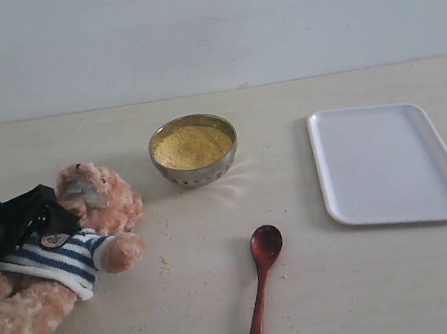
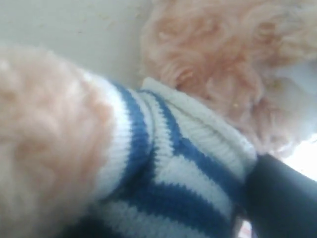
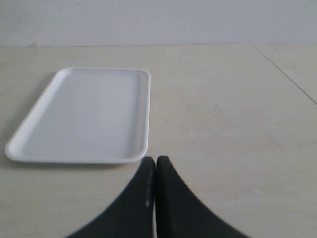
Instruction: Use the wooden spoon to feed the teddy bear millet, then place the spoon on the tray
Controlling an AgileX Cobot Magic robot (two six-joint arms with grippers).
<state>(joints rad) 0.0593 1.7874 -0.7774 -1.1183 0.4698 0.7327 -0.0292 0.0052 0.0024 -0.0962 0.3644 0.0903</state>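
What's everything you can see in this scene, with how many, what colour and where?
teddy bear: one, light brown with navy-and-white striped shirt, at the table's left
bowl: one, shiny metal, middle back
millet: one heap, yellow, in the bowl; loose grains around bear and spoon
wooden spoon: one, dark reddish-brown, flat on the table, front middle
tray: one, white, right
table: one, pale beige, under everything
left gripper: one, black, at the bear's chest
right gripper: one, black, shut, near the tray
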